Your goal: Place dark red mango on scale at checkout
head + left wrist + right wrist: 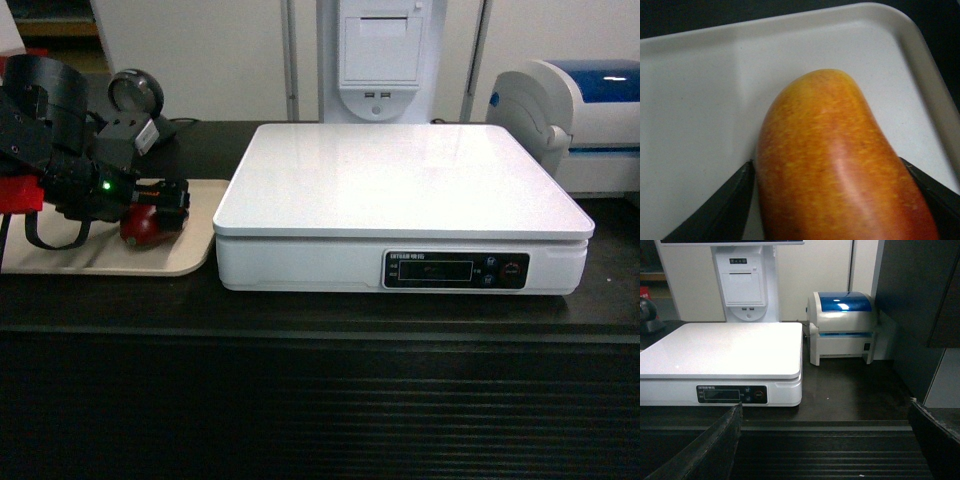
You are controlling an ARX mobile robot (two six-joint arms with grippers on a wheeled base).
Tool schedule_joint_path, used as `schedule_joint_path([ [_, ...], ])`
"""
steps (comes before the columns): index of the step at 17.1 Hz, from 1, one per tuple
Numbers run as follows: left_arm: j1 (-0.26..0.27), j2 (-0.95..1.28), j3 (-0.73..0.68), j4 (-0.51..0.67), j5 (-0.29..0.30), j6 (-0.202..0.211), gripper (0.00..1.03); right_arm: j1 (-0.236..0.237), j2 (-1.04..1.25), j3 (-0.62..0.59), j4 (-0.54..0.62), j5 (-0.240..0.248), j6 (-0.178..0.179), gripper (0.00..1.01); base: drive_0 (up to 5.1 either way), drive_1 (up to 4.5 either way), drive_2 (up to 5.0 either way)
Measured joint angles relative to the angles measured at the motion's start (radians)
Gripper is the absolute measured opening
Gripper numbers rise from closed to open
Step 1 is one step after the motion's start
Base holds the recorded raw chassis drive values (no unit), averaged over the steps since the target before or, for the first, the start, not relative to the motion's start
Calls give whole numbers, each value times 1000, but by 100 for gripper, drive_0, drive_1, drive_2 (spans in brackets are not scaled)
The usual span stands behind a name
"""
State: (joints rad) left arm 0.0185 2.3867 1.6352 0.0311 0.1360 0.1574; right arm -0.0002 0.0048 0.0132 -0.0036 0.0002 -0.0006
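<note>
The checkout (320, 400) is a long dark counter w/ a ribbed front, and pale walls stand behind it. The big white scale (400, 185) sits in the middle, its dark display facing front. At 9 o'clock from the scale, just beside it, lies a beige tray (190, 255). A white printer w/ a blue lid (590, 110) sits at 2 o'clock from the scale. The left gripper (160, 205) is down on the tray, jaws part open and closed in on the dark red mango (148, 228), one finger on each side. The left wrist cam shows the mango's yellow-orange end close up; the head cam shows only a bit of red. The right gripper (825, 445) shows only in its own cam, wide open, holding nothing, out in front of the counter.
</note>
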Motion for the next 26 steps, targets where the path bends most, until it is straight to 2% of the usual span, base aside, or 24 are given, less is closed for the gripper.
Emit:
schedule_joint_path([
  [2, 2, 0, 0, 8, -2, 0, 67, 0, 0, 0, 0, 0, 0, 98, 0, 0, 0],
  [3, 3, -1, -5, 14, 0, -3, 64, 0, 0, 0, 0, 0, 0, 98, 0, 0, 0],
  [6, 1, -30, -34, 23, -2, -18, 63, 0, 0, 0, 0, 0, 0, 98, 0, 0, 0],
  [9, -23, -117, -80, 53, -14, -19, 62, 0, 0, 0, 0, 0, 0, 98, 0, 0, 0],
  [11, -74, -211, -92, 63, -24, -31, 62, 0, 0, 0, 0, 0, 0, 98, 0, 0, 0],
  [15, -229, -327, -45, 35, -20, -105, 62, 0, 0, 0, 0, 0, 0, 98, 0, 0, 0],
  [19, -393, -277, 56, 10, -121, -195, 62, 0, 0, 0, 0, 0, 0, 98, 0, 0, 0],
  [22, -494, -189, 154, -47, -160, -261, 62, 0, 0, 0, 0, 0, 0, 98, 0, 0, 0],
  [24, -529, -134, 215, -77, -183, -298, 62, 0, 0, 0, 0, 0, 0, 98, 0, 0, 0],
  [26, -547, -85, 270, -128, -215, -359, 62, 0, 0, 0, 0, 0, 0, 98, 0, 0, 0],
])
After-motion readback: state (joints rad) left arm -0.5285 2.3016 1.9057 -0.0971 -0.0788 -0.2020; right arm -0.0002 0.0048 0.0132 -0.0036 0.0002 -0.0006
